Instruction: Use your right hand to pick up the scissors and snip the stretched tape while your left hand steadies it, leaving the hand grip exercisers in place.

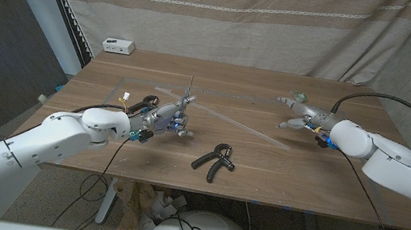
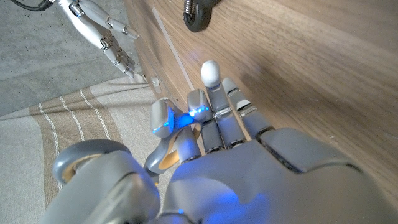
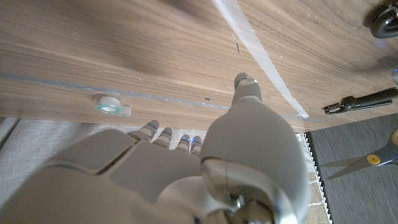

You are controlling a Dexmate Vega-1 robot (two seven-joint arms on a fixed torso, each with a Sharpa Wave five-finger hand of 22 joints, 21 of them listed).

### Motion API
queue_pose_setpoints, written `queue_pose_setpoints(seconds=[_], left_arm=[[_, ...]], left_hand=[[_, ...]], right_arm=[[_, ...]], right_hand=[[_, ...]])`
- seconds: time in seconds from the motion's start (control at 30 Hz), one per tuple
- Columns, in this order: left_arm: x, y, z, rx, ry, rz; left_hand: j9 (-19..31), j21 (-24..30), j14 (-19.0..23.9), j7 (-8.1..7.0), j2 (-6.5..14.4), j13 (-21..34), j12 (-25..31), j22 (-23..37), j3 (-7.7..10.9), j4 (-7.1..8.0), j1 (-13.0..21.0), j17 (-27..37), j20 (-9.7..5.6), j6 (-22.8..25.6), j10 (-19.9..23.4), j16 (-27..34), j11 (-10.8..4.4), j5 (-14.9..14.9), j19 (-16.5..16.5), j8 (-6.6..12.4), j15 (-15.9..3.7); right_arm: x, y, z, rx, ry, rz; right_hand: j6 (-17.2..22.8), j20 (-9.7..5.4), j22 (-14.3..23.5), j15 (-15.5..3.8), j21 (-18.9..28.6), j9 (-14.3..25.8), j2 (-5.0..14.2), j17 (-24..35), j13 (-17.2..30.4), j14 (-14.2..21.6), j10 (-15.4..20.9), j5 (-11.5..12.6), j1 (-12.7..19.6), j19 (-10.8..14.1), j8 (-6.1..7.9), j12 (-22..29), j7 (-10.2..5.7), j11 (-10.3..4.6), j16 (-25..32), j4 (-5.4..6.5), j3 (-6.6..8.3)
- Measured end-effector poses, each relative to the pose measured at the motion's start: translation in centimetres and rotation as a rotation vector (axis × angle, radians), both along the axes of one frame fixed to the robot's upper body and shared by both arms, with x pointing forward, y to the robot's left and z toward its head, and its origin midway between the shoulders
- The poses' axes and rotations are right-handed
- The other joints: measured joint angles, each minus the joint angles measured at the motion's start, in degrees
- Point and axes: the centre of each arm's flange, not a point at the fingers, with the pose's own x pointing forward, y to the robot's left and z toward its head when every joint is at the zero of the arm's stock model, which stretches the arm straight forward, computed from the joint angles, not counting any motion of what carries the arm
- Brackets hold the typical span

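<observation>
Head view: left hand grips the scissors beside the unsnipped tape, while right hand hovers with fingers spread, holding nothing, so cutting's undone.

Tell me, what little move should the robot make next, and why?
Probably reach the right hand across toward the scissors. That hand is open by the tape's end with nothing in its fingers, while the scissors stick up from the left hand, which seems to hold them, and the tape looks uncut.
</observation>
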Motion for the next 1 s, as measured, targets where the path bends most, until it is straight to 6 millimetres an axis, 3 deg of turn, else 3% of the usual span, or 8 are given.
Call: queue_pose_setpoints(seconds=[0.13, 0.23, 0.53, 0.6, 0.7, 0.83, 0.9, 1.0], left_arm=[[0.0, 0.1, 0.1, 0.000, -0.003, 0.003], [0.1, 0.2, 0.1, 0.002, -0.004, 0.004], [0.1, 0.1, -0.1, 0.007, -0.008, 0.000], [0.1, 0.1, -0.2, 0.002, -0.009, -0.002], [0.1, -0.1, -0.4, -0.010, -0.006, -0.008], [0.1, -0.3, -0.6, -0.026, -0.004, -0.017], [0.1, -0.4, -0.6, -0.029, -0.004, -0.019], [0.1, -0.4, -0.6, -0.032, -0.006, -0.023]], left_hand=[[0.00, 0.00, 0.00, 0.00, -0.02, 0.00, 0.00, 0.00, 0.00, 0.00, -0.01, -0.12, 0.00, 0.00, 0.00, 0.41, 0.00, 0.00, 0.00, 0.00, 0.00], [0.00, 0.00, -0.01, 0.00, -0.15, 0.00, 0.00, 0.00, 0.00, 0.00, -0.16, -0.33, 0.00, 0.00, 0.01, 0.44, 0.01, 0.00, 0.00, 0.00, 0.00], [-0.02, 0.00, -0.01, -0.21, -0.31, -0.01, 0.00, 0.01, 0.00, 0.00, -0.46, 2.70, 0.02, 0.21, 0.62, 3.15, 0.16, 0.49, 0.63, 0.00, 0.01], [-0.02, 0.00, -0.01, -0.25, -0.31, 0.00, 0.00, 0.01, 0.00, 0.00, -0.46, 2.64, 0.02, 0.25, 0.95, 3.16, 0.10, 0.49, 0.62, 0.00, 0.01], [-0.03, 0.00, -0.02, -0.32, -0.31, -0.01, 0.00, 0.10, 0.00, 0.00, -0.46, 2.18, 0.02, 0.32, 1.36, 3.16, 0.08, 0.49, 0.62, 0.00, 0.02], [-0.03, -0.01, -0.02, -0.41, -0.31, -0.01, 0.00, 0.16, 0.00, 0.00, -0.46, 1.74, 0.02, 0.41, 1.44, 3.34, 0.14, 0.49, 0.62, 0.00, 0.03], [-0.04, -0.01, -0.02, -0.42, -0.31, -0.01, 0.00, 0.16, 0.00, 0.00, -0.46, 1.83, 0.02, 0.42, 1.53, 3.38, 0.08, 0.49, 0.62, 0.00, 0.03], [-0.04, -0.01, -0.01, -0.42, -0.31, -0.01, 0.00, 0.16, 0.00, 0.00, -0.46, 1.75, 0.02, 0.42, 1.54, 3.38, 0.09, 0.49, 0.62, 0.00, 0.04]], right_arm=[[-0.3, -0.4, -0.3, 0.003, -0.007, -0.018], [-0.4, -0.5, -0.5, 0.004, -0.015, -0.033], [-0.6, -0.9, -0.8, -0.008, -0.050, -0.065], [-0.6, -0.9, -1.0, -0.014, -0.050, -0.071], [-0.5, -0.8, -1.3, -0.022, -0.047, -0.078], [-0.3, -1.0, -1.8, -0.031, -0.040, -0.095], [-0.2, -1.1, -1.9, -0.034, -0.035, -0.100], [-0.1, -1.3, -2.1, -0.039, -0.027, -0.111]], right_hand=[[-0.10, -0.14, 0.00, 0.00, 0.29, 0.00, -0.41, 0.00, -0.25, 0.00, 0.00, 0.00, 0.40, 0.76, 0.43, 0.53, 0.52, -0.04, 0.40, 0.00, 0.00], [-0.10, 0.09, 0.00, 0.00, 0.29, 0.00, -0.66, 0.00, -0.24, 0.00, -0.10, 0.00, 0.66, 1.78, 0.44, 0.94, 0.52, -1.17, 0.63, 0.00, 0.00], [-0.10, -0.01, -0.28, 0.00, 0.74, 0.01, -0.97, 0.01, -0.24, 0.00, -0.10, 0.00, 0.96, 3.30, 0.43, 1.19, 0.51, -1.16, 0.63, 0.18, -0.18], [-0.10, -0.02, -0.24, 0.00, 0.74, 0.01, -1.32, 0.01, -0.24, 0.00, 0.07, 0.00, 0.60, 3.30, 0.43, 1.19, 0.47, -1.42, 0.63, 0.62, -0.62], [-0.07, -0.12, -0.11, 0.00, 0.44, 0.01, -2.64, 0.15, -0.24, 0.00, -0.06, -0.97, -1.36, 2.75, 0.44, 1.19, -1.55, -3.70, 0.63, 1.81, -1.83], [0.04, -0.01, -0.11, 0.00, 0.17, 0.01, -3.38, 0.16, -0.24, 0.00, -0.19, -2.46, -3.47, 1.81, 0.10, 0.71, -1.51, -3.39, 0.59, 2.99, -3.41], [-0.12, 0.16, -0.11, 0.00, -0.01, 0.01, -3.46, 0.16, -0.23, 0.00, -0.12, -2.85, -3.66, 1.40, -0.05, 0.71, -0.69, -2.55, 0.36, 3.29, -3.71], [-0.10, 0.01, -0.11, 0.00, -0.01, 0.01, -3.58, 0.16, -0.23, 0.00, -0.11, -3.07, -3.91, 1.25, -0.05, 0.71, -0.71, -2.52, 0.36, 3.53, -3.95]])
